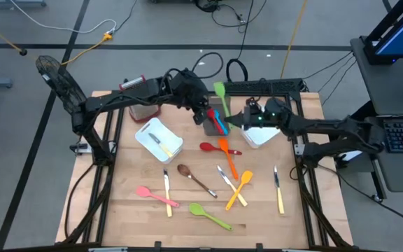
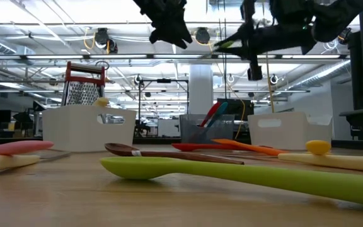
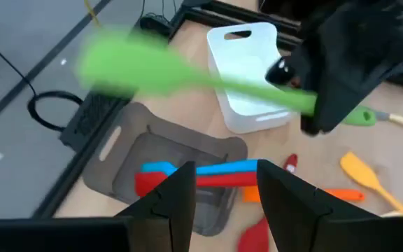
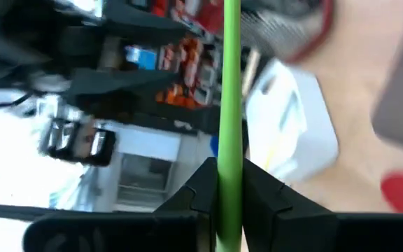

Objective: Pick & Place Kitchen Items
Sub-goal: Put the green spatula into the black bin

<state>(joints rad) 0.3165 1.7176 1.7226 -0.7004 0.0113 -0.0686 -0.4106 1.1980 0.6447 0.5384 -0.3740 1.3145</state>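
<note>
Two arms crowd grey bin, spatula aloft

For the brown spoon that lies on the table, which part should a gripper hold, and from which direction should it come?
Probably the thin handle, near its middle, coming straight down from above. The brown spoon lies flat on the wooden table, its bowl toward the white bin and its handle running diagonally away from it. The handle is narrow, with bare wood on both sides, so the fingers should close across it.

green spatula airborne, others scattered on table
</note>
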